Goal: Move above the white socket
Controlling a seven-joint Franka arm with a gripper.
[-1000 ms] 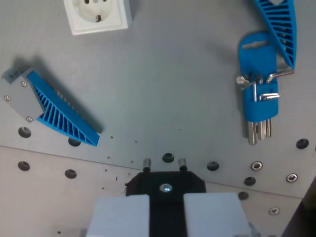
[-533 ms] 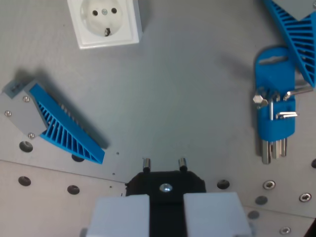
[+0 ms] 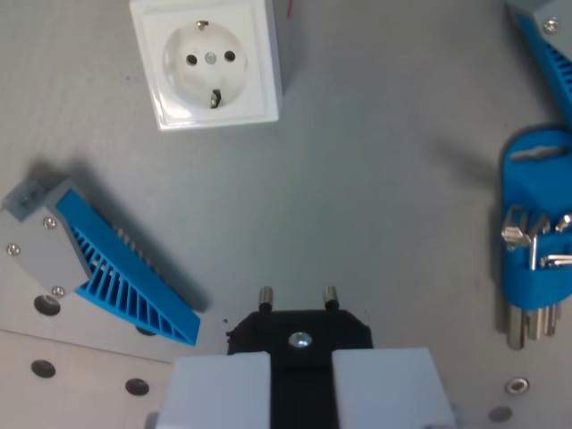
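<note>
The white socket (image 3: 210, 67) lies face up on the grey table at the upper left of the wrist view, a square plate with a round recess and two holes. My gripper (image 3: 299, 371) fills the bottom centre, its two pale fingers (image 3: 219, 393) shut on a black plug (image 3: 299, 332). The plug's two metal pins point up the picture toward open table. The socket sits well up and to the wrist view's left of the plug pins.
A blue ribbed wedge on a grey bracket (image 3: 107, 264) lies at the left. A blue holder of hex keys (image 3: 534, 241) stands at the right edge, another blue ribbed part (image 3: 550, 36) in the top right corner. A metal plate with holes (image 3: 54, 375) runs along the bottom.
The camera has moved up and to the left: the socket, wedge and hex keys all slid down and right in view. The socket is now almost fully in frame. The grip on the plug is unchanged.
</note>
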